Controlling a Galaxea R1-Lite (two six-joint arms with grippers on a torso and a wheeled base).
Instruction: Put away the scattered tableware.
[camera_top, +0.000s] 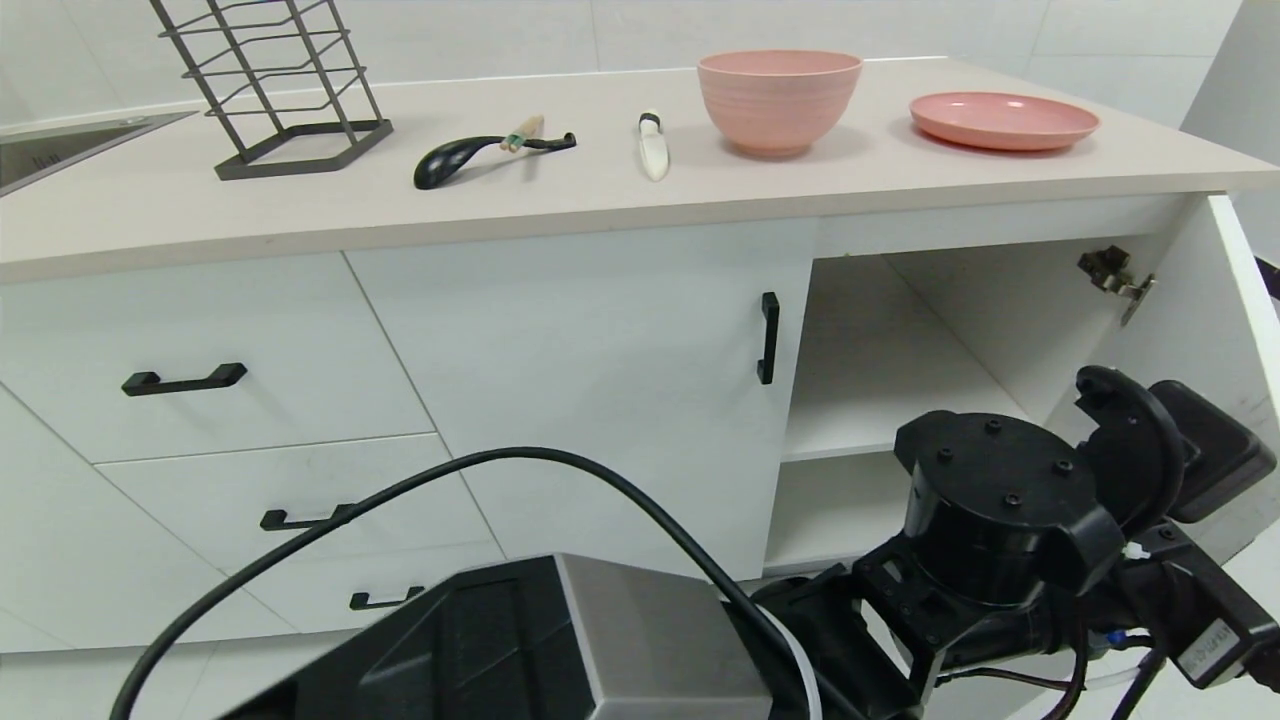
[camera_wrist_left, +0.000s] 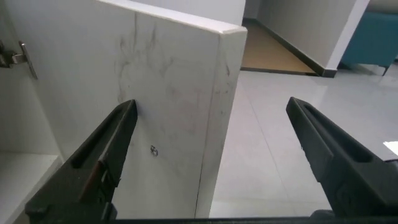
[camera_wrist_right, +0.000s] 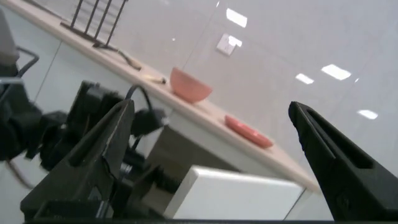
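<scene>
While my left claw (camera_wrist_left: 211, 109) and my right claw (camera_wrist_right: 211, 107) both stand wide open and empty, the round pink ribbed bowl (camera_top: 779, 100) sits upright on the beige countertop (camera_top: 600, 190), and I judge it light, stiff, somewhat slippery, best pinched over its rim.
</scene>
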